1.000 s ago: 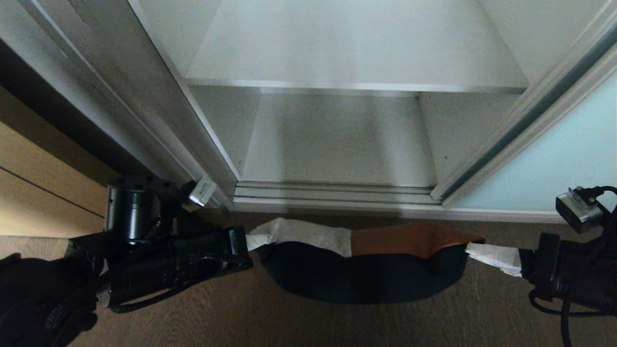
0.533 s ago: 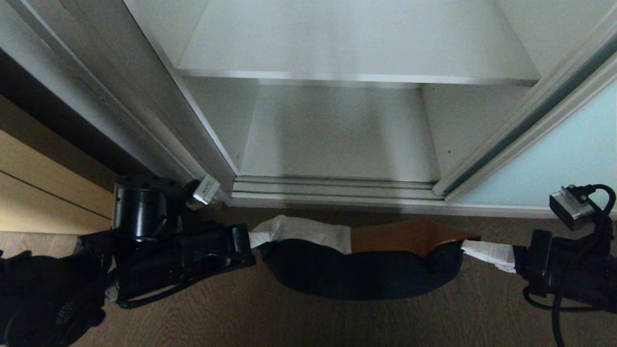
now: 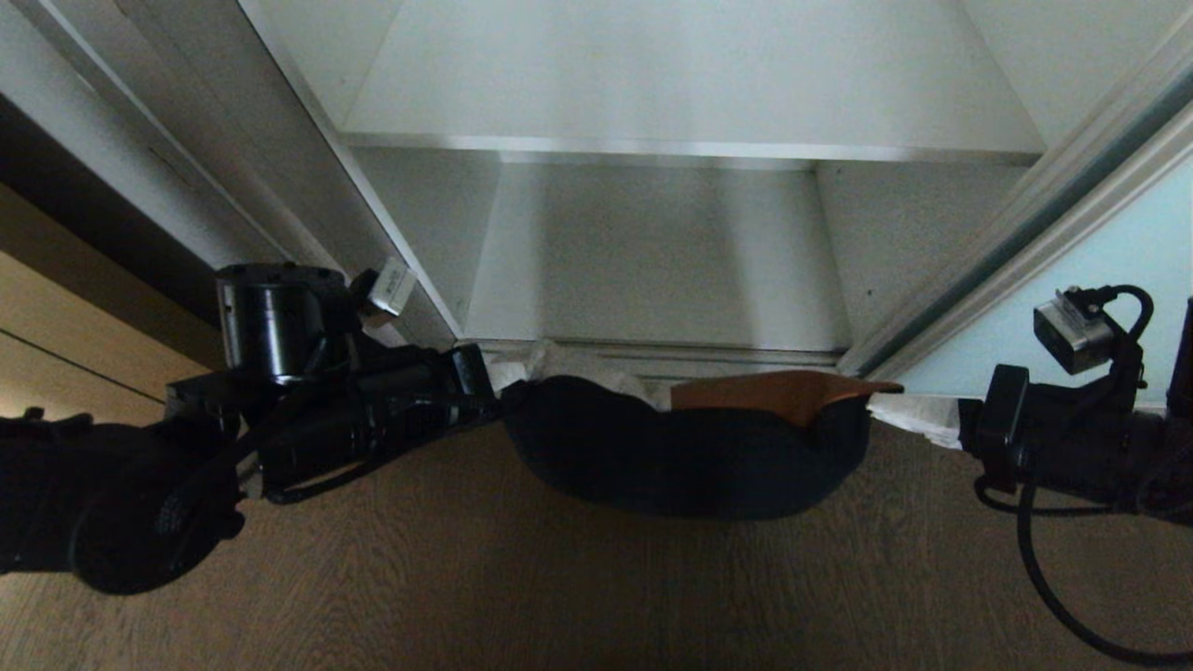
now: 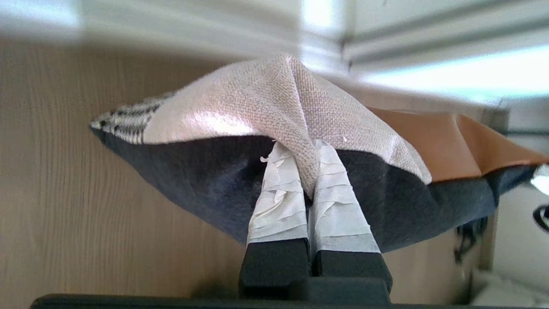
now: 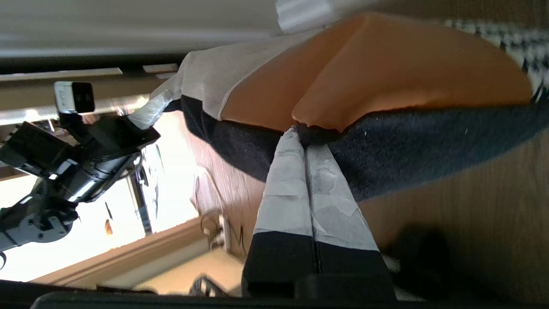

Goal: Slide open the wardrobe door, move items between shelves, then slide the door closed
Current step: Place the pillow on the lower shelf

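Brown wood-grain floor (image 3: 559, 596) below, white wardrobe shelves (image 3: 690, 149) bare ahead; soft black, rust-orange and white cushion slung in the air between left tool (image 3: 492, 391) and right tool (image 3: 918, 417), each pinching one end to keep it level at the bottom shelf's threshold

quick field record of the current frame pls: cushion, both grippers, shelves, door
cushion: patchwork cushion, black with rust-orange and white pieces, sagging between the two grippers above the wood floor, in front of the wardrobe opening
left gripper: jaws shut on the cushion's white end
right gripper: jaws shut on the cushion's orange and black end
shelves: upper shelf and bottom shelf both bare
door: sliding wardrobe door slid aside to the right, compartment open
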### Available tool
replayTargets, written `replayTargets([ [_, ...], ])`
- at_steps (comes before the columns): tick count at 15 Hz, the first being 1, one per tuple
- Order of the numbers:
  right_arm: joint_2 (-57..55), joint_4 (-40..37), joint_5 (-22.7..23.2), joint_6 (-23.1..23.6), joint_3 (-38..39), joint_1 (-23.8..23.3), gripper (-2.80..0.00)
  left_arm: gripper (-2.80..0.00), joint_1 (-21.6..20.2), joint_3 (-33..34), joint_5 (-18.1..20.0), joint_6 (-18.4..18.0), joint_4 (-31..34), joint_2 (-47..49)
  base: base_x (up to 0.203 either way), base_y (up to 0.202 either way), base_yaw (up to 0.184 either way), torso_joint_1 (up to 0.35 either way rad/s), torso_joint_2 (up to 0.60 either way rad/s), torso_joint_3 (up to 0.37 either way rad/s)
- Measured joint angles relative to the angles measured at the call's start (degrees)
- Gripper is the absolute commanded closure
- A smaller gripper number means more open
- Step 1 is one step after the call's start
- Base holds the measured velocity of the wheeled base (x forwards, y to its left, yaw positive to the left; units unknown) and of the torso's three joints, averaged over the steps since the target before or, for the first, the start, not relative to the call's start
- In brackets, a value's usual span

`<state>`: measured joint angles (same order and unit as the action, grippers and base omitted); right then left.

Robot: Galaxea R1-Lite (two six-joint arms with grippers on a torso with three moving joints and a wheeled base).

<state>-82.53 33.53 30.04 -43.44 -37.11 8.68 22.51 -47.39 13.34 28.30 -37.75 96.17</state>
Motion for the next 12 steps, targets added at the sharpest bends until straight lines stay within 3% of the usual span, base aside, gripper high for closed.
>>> replayTargets([
  [4,-4.39,1.89,0.06,0.39,-6.31,-1.06,0.00,0.00,-1.10,-11.15,0.06,0.01,-0.26,6.16,0.000,0.000,0.000,0.000,0.00,0.000],
  [12,-19.11,17.88,0.18,-0.02,-18.62,-3.70,0.00,0.00,-3.47,-36.51,0.63,0.19,-0.26,20.25,0.000,0.000,0.000,0.000,0.00,0.000],
])
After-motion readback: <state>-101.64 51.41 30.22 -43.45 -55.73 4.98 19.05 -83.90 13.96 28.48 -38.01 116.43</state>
